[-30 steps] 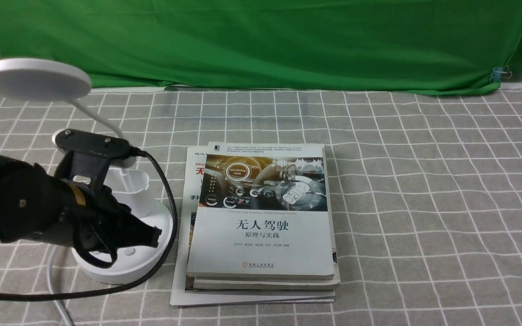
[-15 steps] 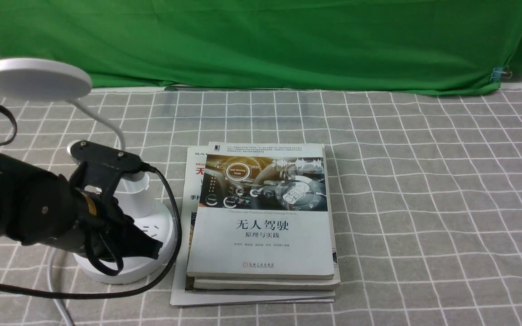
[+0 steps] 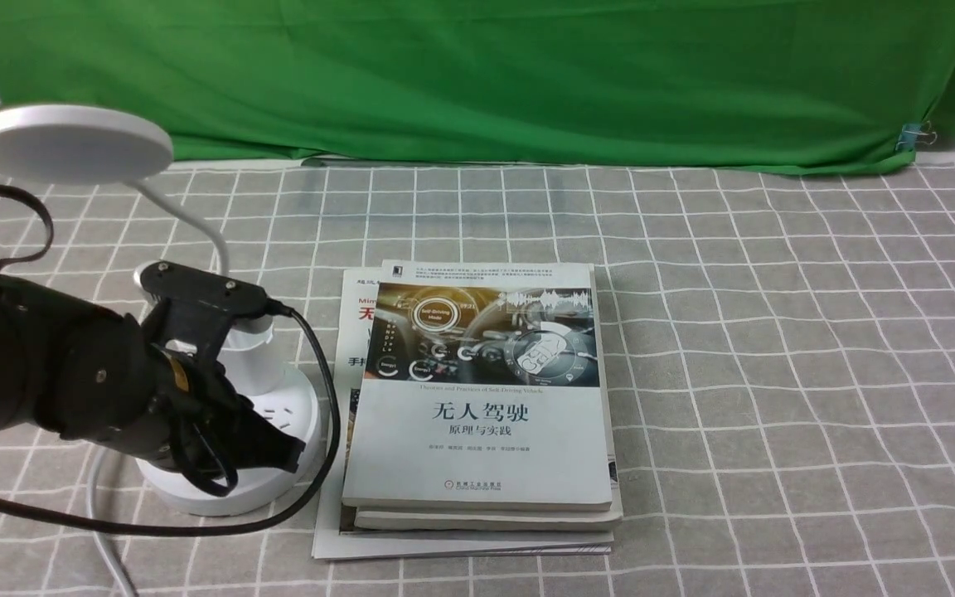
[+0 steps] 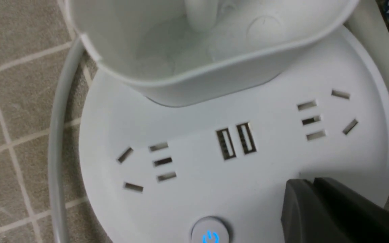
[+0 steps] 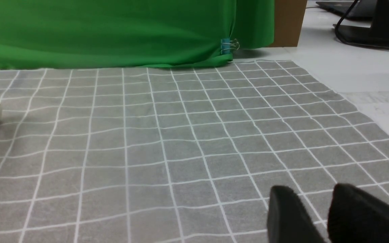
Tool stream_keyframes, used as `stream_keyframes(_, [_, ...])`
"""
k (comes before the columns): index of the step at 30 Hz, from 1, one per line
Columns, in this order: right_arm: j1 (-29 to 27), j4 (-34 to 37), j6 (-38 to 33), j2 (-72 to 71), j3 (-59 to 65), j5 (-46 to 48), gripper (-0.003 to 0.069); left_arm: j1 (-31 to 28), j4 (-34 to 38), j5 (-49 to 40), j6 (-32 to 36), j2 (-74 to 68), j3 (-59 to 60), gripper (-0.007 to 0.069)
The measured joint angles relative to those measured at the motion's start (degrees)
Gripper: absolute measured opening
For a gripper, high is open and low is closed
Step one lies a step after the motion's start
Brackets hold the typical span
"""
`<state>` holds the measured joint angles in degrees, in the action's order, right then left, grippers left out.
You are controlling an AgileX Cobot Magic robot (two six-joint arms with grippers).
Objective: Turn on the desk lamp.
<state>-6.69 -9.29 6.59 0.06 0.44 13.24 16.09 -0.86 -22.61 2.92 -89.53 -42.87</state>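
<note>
The desk lamp [image 3: 255, 369] stands at the left of the checked cloth [image 3: 776, 332], just beside the stack of books [image 3: 477, 398], and its disc head [image 3: 71, 141] hangs over the far left edge. The left gripper [image 3: 283, 452] sits low over the front of the round base [image 3: 302, 402] with its fingers pressed together and nothing between them. Compared with a second ago, the arm has dropped. The small button that showed then on the front of the base is now hidden under the dark fingertips, and a socket behind them has come into sight. The lamp head has also shifted slightly to the right. In the left wrist view a power button [image 4: 210, 234] glows blue beside the fingers. The right gripper [image 5: 311, 192] is low over bare cloth, well away from the lamp, with a narrow gap between its fingers.
</note>
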Motion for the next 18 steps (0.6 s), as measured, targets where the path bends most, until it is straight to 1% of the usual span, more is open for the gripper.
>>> stream_keyframes(6, [0.0,0.0,0.0,0.0,0.0,0.0,0.0244,0.05,-0.9,-1.73,-0.23,2.53,0.29,0.0019])
stream_keyframes(11, [0.0,0.0,0.0,0.0,0.0,0.0,0.0244,0.05,-1.07,-5.63,-0.35,10.45,0.7,0.0019])
stream_keyframes(14, [0.0,0.0,0.0,0.0,0.0,0.0,0.0244,0.05,-0.76,-9.88,-0.39,18.2,5.21,0.0019])
stream_keyframes(16, [0.0,0.0,0.0,0.0,0.0,0.0,0.0244,0.05,0.01,-10.59,-0.63,20.75,7.18,0.0019])
stream_keyframes(18, [0.0,0.0,0.0,0.0,0.0,0.0,0.0244,0.05,1.58,-11.03,-1.24,25.98,12.0,0.0019])
